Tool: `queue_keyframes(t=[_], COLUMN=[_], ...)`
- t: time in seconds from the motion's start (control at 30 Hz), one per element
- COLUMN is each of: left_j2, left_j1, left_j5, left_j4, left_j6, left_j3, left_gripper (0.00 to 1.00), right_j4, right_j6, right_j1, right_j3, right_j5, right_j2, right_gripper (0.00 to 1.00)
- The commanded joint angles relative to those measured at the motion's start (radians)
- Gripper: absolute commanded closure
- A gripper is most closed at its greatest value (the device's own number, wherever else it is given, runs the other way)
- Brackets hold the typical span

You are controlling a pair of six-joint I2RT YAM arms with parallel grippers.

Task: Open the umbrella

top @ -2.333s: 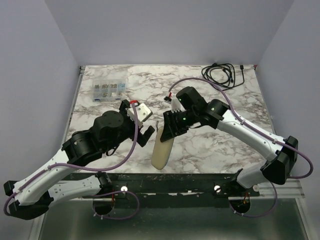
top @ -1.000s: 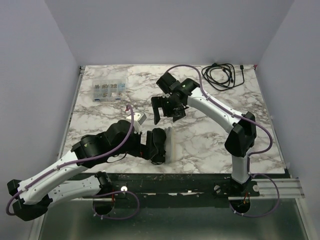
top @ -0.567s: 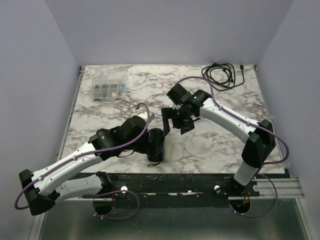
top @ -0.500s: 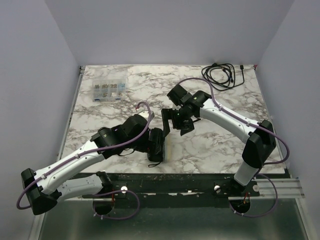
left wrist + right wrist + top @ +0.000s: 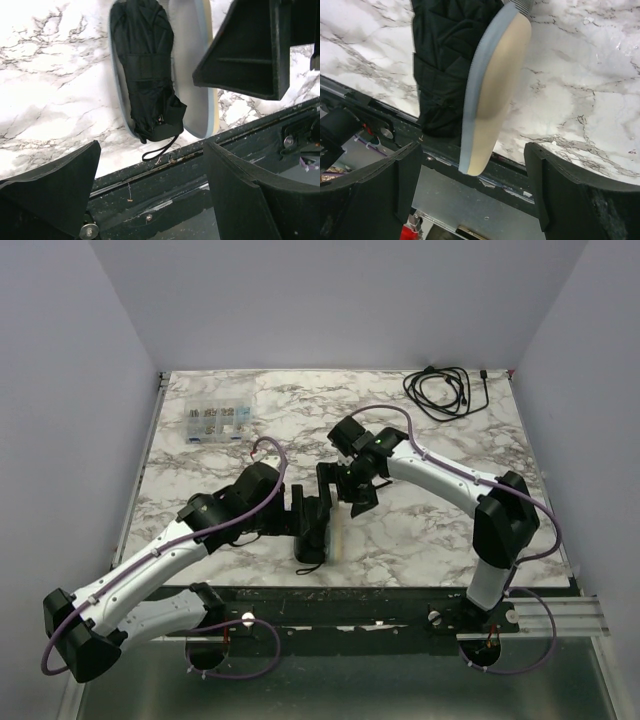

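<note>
Step in hand: approach for grasp; nothing lifted yet. Umbrella [image 5: 147, 75] noted folded, flat, partly on sleeve [image 5: 192, 85], strap past sleeve's near end. Left gripper [image 5: 151, 150] and right gripper [image 5: 473, 147] poised above sleeve, jaws apart, empty. Next: descent needed, handle to be pinched.
</note>
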Motion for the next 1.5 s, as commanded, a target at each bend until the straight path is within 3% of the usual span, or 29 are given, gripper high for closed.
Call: queue_keyframes(t=[0.0,0.23,0.4,0.6,0.73,0.93,1.27,1.47], left_j2=[-0.042,-0.021,0.031,0.158,0.227,0.322,0.406,0.466], left_j1=[0.04,0.052,0.052,0.05,0.05,0.05,0.05,0.049], left_j5=[-0.024,0.001,0.037,0.106,0.126,0.107,0.149,0.161], left_j4=[0.019,0.03,0.065,0.114,0.138,0.145,0.208,0.229], left_j6=[-0.051,-0.04,-0.02,0.022,0.034,0.049,0.063,0.057], left_j3=[-0.034,-0.045,-0.039,-0.021,-0.009,-0.019,-0.034,-0.039], left_gripper=[0.15,0.15,0.16,0.18,0.19,0.19,0.33,0.34], right_j4=[0.067,0.075,0.079,0.062,0.043,0.018,0.01,0.008], right_j6=[0.02,0.002,-0.004,-0.002,0.002,-0.001,-0.012,-0.022], right_j1=[0.0,0.0,-0.001,0.0,0.0,0.0,0.0,-0.001], right_j3=[-0.065,-0.136,-0.186,-0.173,-0.152,-0.144,-0.124,-0.114], right_j5=[-0.042,-0.008,0.013,0.008,0.011,0.025,0.018,0.012], right_j2=[0.032,0.042,0.019,-0.004,-0.022,-0.044,-0.053,-0.058], right_gripper=[0.15,0.36,0.69,0.88,0.94,0.96,0.99,1.0])
